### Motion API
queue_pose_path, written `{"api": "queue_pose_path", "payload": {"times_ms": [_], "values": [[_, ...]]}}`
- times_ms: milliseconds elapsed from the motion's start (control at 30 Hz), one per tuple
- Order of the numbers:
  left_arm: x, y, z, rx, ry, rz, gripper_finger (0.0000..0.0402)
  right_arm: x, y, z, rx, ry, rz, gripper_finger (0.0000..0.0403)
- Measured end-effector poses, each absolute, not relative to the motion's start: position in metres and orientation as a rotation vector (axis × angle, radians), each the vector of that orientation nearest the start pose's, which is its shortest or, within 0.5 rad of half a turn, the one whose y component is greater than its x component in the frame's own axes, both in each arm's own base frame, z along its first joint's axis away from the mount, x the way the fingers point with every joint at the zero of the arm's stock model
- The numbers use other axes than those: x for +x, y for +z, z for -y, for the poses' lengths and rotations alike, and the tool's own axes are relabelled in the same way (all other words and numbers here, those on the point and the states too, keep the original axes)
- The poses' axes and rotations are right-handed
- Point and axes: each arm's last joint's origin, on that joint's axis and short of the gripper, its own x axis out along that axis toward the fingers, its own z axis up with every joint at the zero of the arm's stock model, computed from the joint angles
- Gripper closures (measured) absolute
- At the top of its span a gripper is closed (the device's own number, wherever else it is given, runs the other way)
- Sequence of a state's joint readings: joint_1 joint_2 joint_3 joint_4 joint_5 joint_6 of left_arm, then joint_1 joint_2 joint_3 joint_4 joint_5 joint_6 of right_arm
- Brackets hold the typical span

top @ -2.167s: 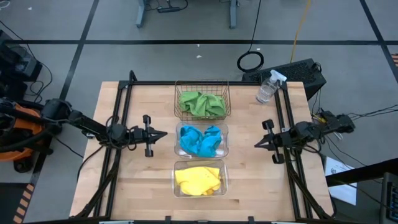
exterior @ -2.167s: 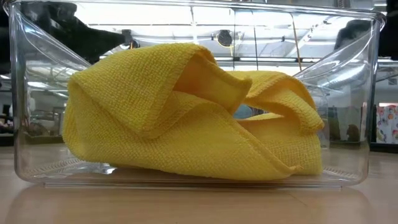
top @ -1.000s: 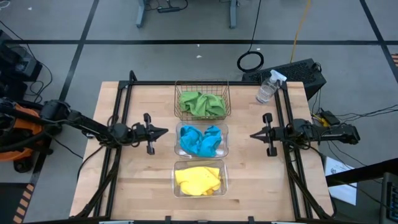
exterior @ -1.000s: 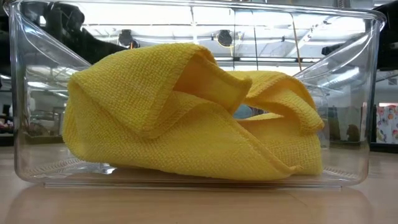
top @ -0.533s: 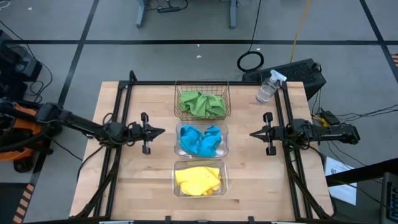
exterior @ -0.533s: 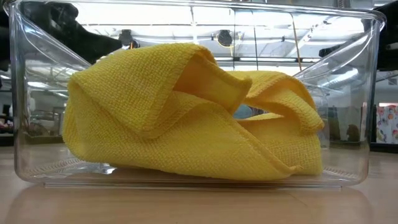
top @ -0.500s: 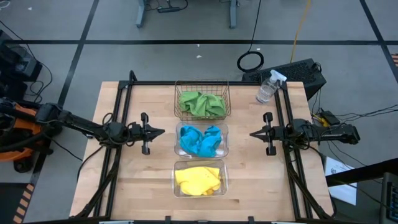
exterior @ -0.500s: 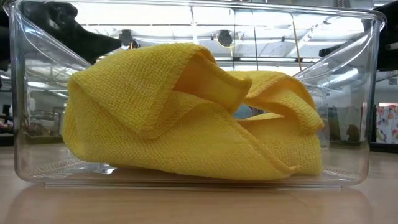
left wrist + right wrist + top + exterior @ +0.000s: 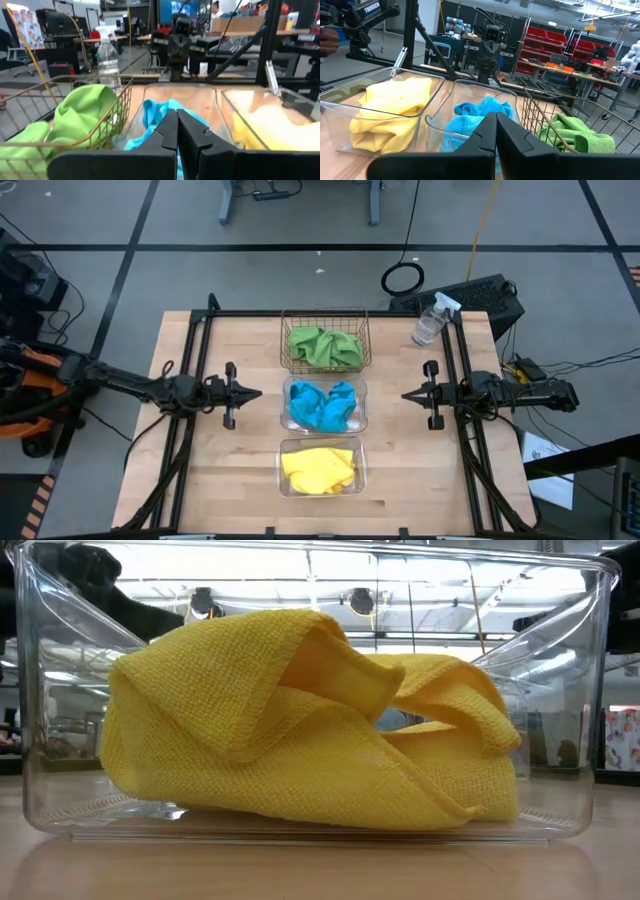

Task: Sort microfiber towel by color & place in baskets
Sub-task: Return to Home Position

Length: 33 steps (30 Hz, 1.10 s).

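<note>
Overhead: green towels [image 9: 323,348] in wire basket [image 9: 324,312], blue towels [image 9: 322,406] in middle clear bin [image 9: 362,408], yellow towels [image 9: 318,468] in nearest bin [image 9: 360,470]; left gripper [image 9: 258,392] and right gripper [image 9: 405,395] flank them. Table level: yellow only. Wrist views: both pinched shut, empty. A careless swing could topple the spray bottle [image 9: 428,325].

Clear spray bottle [image 9: 432,320] stands on the wooden table [image 9: 225,470], off past the right gripper [image 9: 405,396] at the far corner. Black case [image 9: 485,295] just behind it, cable loop [image 9: 402,278] on the floor nearby.
</note>
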<state>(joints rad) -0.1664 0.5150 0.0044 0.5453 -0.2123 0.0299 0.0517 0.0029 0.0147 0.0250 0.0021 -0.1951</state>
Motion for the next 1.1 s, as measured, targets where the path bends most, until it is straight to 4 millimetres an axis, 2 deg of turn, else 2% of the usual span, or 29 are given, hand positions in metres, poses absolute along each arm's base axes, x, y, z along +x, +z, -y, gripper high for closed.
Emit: {"api": "queue_pose_path", "payload": {"times_ms": [333,1100], "values": [[0.122,0.164,0.009,0.020,0.068,-0.032,0.0401,0.097,0.171,-0.005,-0.194,0.046,0.042,0.0403],[0.099,0.165,0.010,-0.047,-0.077,-0.005,0.0401,0.097,0.171,-0.005,-0.194,0.046,0.041,0.0403]]}}
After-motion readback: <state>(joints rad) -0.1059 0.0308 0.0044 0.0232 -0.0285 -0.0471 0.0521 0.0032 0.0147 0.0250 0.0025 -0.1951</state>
